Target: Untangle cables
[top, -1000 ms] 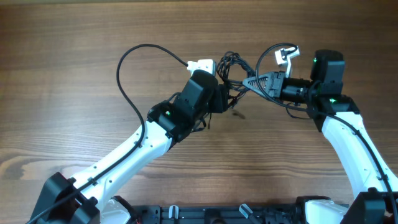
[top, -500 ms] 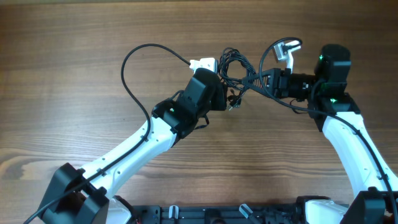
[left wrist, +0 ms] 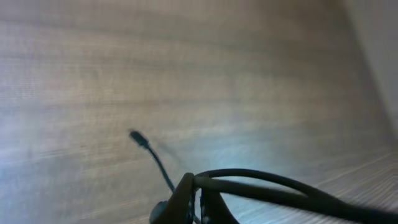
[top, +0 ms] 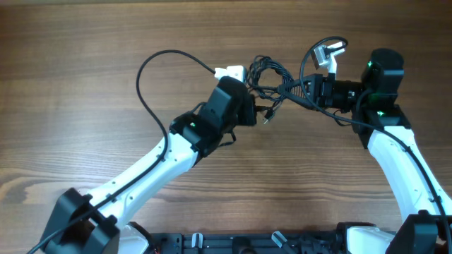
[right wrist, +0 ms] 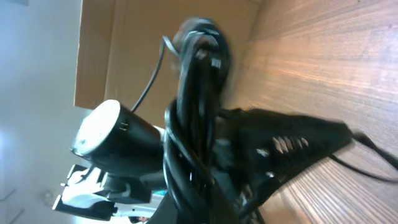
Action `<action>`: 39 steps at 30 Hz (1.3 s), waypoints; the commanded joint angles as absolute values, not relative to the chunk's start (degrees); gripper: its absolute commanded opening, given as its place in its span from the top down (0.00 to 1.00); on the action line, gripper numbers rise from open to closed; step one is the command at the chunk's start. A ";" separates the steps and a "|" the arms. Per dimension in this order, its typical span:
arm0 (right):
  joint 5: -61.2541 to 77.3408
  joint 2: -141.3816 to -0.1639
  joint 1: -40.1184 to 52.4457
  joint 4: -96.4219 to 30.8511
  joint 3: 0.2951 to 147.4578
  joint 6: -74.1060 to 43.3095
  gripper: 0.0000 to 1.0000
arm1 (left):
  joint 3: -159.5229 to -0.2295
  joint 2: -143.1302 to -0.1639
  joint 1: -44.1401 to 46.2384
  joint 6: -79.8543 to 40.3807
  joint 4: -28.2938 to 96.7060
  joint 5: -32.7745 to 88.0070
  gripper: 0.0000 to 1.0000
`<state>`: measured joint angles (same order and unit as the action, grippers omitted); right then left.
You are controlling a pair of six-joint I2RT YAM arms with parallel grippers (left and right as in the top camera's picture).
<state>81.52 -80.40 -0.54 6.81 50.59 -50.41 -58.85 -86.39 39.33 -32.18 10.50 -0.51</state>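
The cables (top: 267, 73) form a black knotted bundle above the table's middle, stretched between both arms. My left gripper (top: 257, 111) reaches in from the lower left and is shut on one black strand (left wrist: 280, 186); a thin cord with a small plug (left wrist: 139, 137) hangs past it. My right gripper (top: 293, 89) comes in from the right and is shut on the bundle (right wrist: 193, 93), which wraps over its dark fingers (right wrist: 292, 140). A long black loop (top: 143, 74) runs left from my left gripper's white wrist camera. A grey camera (top: 328, 53) sticks up above the right wrist.
Bare wooden tabletop (top: 85, 141) lies around both arms. The left arm's white link (top: 148, 169) crosses the lower left, the right arm's link (top: 395, 162) the lower right. A black rail (top: 233, 243) lines the near edge.
My left gripper has closed from open onto a strand of the bundle. The right gripper has drawn a little to the right and up, taking the bundle with it.
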 commanded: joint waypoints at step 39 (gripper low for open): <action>54.04 -82.85 5.30 -17.56 50.87 -13.45 0.96 | -59.27 -79.13 38.72 -32.45 10.55 4.67 0.23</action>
